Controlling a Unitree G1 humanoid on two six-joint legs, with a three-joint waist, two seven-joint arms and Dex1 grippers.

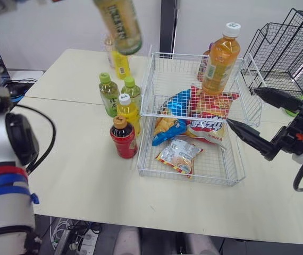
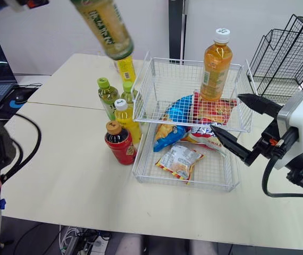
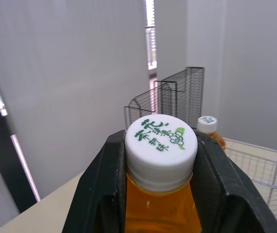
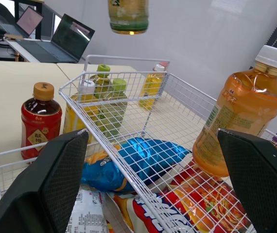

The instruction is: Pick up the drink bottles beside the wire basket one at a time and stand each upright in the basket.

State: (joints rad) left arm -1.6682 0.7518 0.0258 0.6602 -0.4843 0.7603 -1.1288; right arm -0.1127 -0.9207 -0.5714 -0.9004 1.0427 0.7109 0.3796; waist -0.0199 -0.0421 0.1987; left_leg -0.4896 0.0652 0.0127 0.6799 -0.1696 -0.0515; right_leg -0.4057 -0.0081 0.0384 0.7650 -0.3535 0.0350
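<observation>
Tea bottle (image 1: 118, 24) hung tilted at the upper left of the frame, neck clamped in the left hand (image 3: 161, 165), likely high enough to clear the wire basket (image 1: 186, 178) rim. Right hand (image 1: 242, 107) sat wide open at right, out of the way; orange bottle (image 1: 219, 61) stood upright inside.

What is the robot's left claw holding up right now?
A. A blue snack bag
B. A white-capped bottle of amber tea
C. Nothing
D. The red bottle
B: the left gripper has its black fingers clamped on either side of the white-capped tea bottle, which hangs tilted above the table.
</observation>
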